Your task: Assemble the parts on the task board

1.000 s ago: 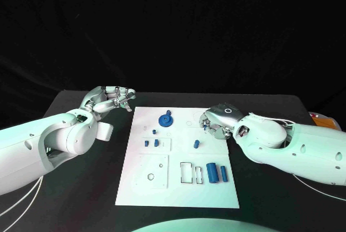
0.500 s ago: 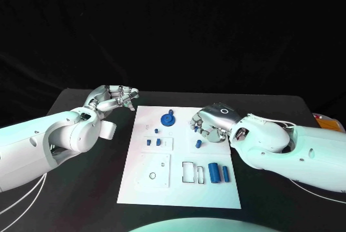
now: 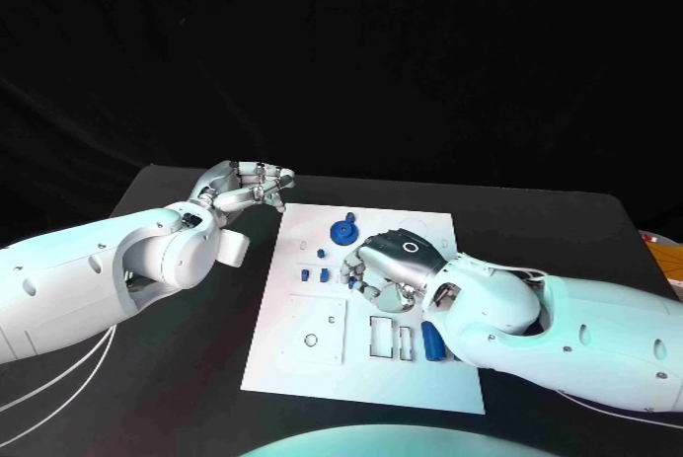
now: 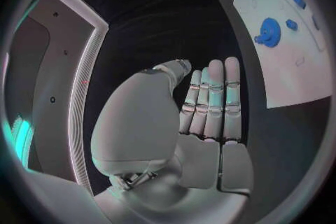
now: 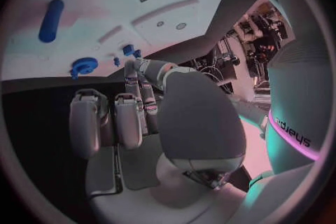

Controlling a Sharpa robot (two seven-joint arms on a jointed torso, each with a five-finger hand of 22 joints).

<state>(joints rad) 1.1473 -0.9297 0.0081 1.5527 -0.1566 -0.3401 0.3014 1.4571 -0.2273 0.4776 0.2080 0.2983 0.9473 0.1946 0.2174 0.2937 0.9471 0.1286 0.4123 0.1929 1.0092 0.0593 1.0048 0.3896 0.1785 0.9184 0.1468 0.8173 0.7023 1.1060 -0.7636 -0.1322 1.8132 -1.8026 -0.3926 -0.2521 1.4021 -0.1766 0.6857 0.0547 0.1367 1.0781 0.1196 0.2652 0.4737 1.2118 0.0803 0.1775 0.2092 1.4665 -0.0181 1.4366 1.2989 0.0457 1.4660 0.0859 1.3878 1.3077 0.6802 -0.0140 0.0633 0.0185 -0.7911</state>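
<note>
The right hand's [image 3: 387, 269] fingers [image 3: 357, 276] curl downward over the middle of the white board [image 3: 306, 353], their tips well above it. They have hold of a small blue peg: the head view shows it at the tips, and the right wrist view shows the fingers [image 5: 133, 101] reaching toward the board [image 5: 91, 5] with the thumb folded across the palm.

The left hand's [image 3: 245, 188] fingers [image 3: 270, 186] are loosely bent and apart, holding nothing, above the black counter [image 3: 171, 378] just beside the board's far left corner. In the left wrist view the fingers [image 4: 217, 95] lie straight, side by side, with the thumb alongside and nothing in the palm.

On the board, a round blue disc [image 3: 343, 230] with a knob sits near the far edge, just beyond the right hand. Two small blue pegs [image 3: 315, 274] stand side by side left of the right hand's fingers. A blue cylinder [image 3: 430, 341] lies near the board's near right part, partly covered by the right forearm, beside two narrow rectangular slots [image 3: 387, 339]. A square panel with a ring [image 3: 303, 341] sits at the near left. The right wrist view shows the disc [image 5: 84, 65], a long blue cylinder [image 5: 51, 21] and small pegs [image 5: 128, 50] near the fingertips.
</note>
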